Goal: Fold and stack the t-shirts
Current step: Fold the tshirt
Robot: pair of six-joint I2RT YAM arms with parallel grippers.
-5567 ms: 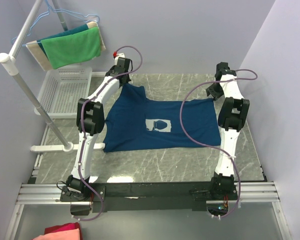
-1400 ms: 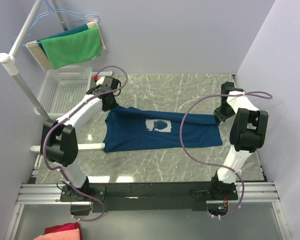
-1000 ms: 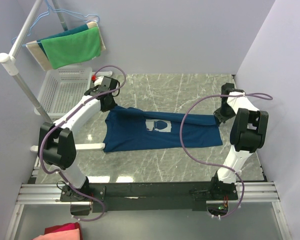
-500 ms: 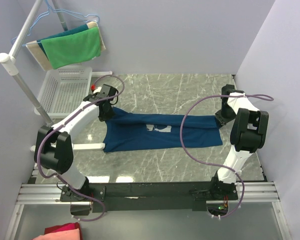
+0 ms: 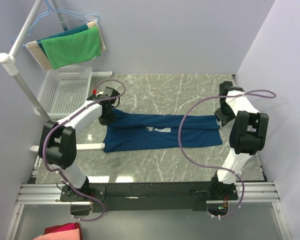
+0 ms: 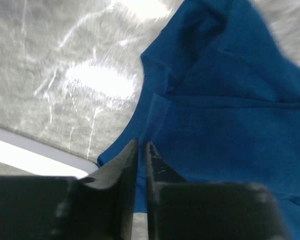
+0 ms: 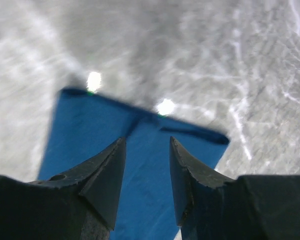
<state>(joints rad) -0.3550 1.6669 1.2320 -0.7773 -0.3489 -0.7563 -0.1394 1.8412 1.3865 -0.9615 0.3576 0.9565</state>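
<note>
Left gripper [image 6: 138, 150]: fingers nearly together with a thin slit between; I cannot tell whether any cloth is pinched. The collar-side edge lies just under its tips.
T-shirt [image 5: 160, 131]: its far half has been drawn over toward the arms, so it now lies as a narrow band between the two grippers, with the print [image 5: 157, 129] mostly covered.
Right gripper [image 7: 147, 150]: jaws have parted and stand empty just above the hem corner.
Meaning: the first lengthwise fold looks laid; further folds and stacking remain.
</note>
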